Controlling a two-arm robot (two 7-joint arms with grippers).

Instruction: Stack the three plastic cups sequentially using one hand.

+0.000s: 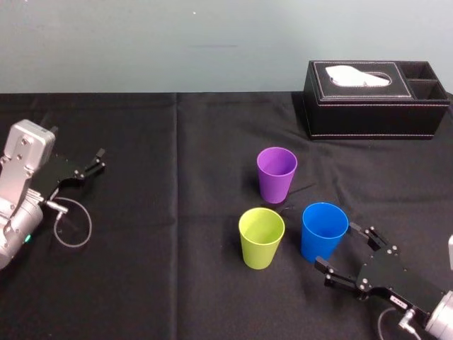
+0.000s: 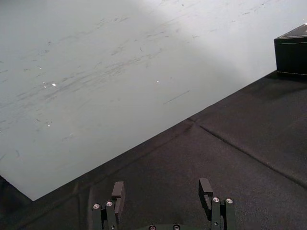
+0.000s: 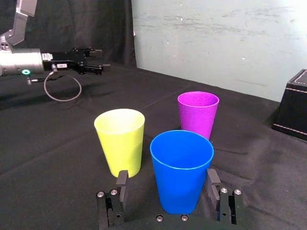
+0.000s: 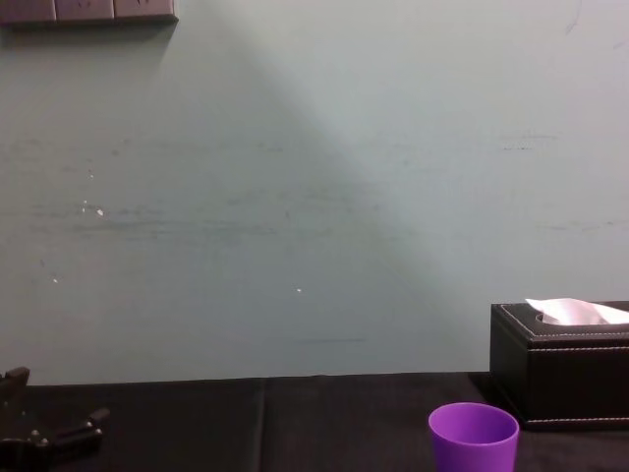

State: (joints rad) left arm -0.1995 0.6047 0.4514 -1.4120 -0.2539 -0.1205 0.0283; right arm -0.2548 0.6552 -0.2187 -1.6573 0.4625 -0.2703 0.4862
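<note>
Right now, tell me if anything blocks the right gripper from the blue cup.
Nothing visible does. The right gripper is open with the blue cup at its jaws; the yellow-green cup stands apart beside it, the purple cup beyond. The left gripper idles far left.

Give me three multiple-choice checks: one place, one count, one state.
1. Which cup sits between the jaws of the right gripper? A purple, B blue, C yellow-green.
2. How many cups are nested? A none, B two, C three.
3. The cups stand: A mouth up, B mouth down, C on their sides.
B: the open right gripper flanks the blue cup. A: it, the purple cup and the yellow-green cup stand apart. A: all rims face up. The left gripper idles open at the table's left.
</note>
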